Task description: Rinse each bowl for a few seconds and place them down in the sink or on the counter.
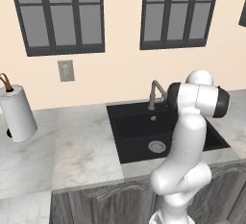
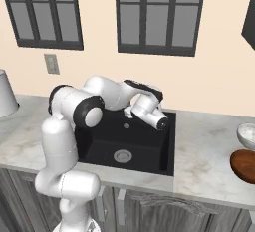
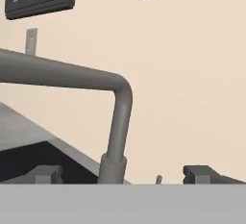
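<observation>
Bowls sit on the worktop, well off to the pincer's right. Spread and empty, it faces the tap; likely turning water on comes next.

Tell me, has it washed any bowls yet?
Seemingly not. The sink looks dry, and a brown bowl sits on the counter at right. Right now the open gripper faces the tap, holding nothing. Fetching, rinsing and setting down all remain.

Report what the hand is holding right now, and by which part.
Nothing is held. The hand is open, its fingers apart on either side of the tap without touching it.
</observation>
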Motion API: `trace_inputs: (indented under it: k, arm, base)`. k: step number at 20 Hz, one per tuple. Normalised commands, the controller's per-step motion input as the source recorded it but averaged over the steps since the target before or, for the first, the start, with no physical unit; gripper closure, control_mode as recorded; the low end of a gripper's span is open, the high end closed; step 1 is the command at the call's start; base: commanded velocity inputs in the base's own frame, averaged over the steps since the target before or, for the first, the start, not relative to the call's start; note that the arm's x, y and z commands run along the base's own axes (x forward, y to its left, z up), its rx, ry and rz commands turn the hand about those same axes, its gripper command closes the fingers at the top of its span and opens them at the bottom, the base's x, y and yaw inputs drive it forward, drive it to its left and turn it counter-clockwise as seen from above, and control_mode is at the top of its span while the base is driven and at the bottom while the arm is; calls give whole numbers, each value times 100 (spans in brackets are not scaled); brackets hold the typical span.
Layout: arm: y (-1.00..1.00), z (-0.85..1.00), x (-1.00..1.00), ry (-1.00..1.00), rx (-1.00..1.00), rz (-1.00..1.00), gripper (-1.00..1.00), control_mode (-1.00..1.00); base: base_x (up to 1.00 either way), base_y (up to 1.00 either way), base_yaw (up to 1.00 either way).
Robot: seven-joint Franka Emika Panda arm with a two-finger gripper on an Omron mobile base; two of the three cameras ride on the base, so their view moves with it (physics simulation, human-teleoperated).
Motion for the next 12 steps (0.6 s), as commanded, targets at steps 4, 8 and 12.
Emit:
trace_inputs:
  k: [4, 8, 12]
  arm:
    - [0, -13, 32, 0, 0, 1, -100, -100]
    - [0, -18, 29, 0, 0, 0, -100, -100]
    - [0, -21, 30, 0, 0, 0, -100, -100]
  base:
    - [0, 0, 0]
    - [0, 0, 0]
    - [0, 0, 0]
